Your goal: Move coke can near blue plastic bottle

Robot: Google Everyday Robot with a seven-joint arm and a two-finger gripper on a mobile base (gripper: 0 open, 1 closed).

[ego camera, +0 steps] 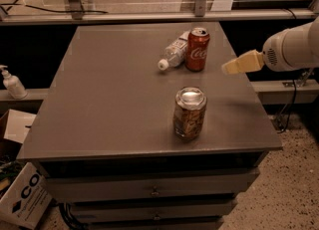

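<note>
The red coke can (197, 49) stands upright at the far right of the grey table (109, 104). The blue plastic bottle (174, 52) lies on its side right beside it on the left, white cap toward me, touching or nearly touching the can. My gripper (234, 66) is at the right edge of the table, to the right of the can and apart from it, holding nothing. The white arm runs off the right side.
A glass jar (189, 113) with a silver lid and tan contents stands near the front middle of the table. Drawers sit below the tabletop. A soap dispenser (11, 82) and a cardboard box (22, 196) are at the left. A metal rail runs behind.
</note>
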